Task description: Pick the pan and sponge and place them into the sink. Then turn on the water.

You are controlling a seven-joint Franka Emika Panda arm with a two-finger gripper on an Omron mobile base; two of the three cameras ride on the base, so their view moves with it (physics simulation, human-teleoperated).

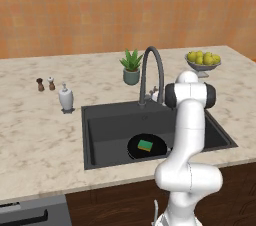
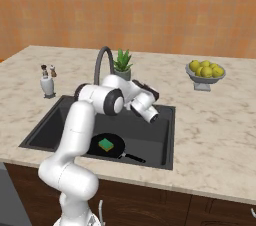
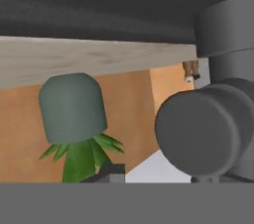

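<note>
Pan (image 1: 146, 146) and sponge (image 1: 145, 145) lie low in the sink (image 1: 100, 125); the rigid tap lever (image 3: 203, 134), centre-right of the hand view, needs a firm side push; gripper (image 2: 152, 116) state unclear.

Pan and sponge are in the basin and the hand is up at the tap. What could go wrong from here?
The hand sits close in front of the tap, with the potted plant beyond; a wide swing could knock the plant over. The sponge lies loose in the pan in the sink; water may wash it out.
</note>
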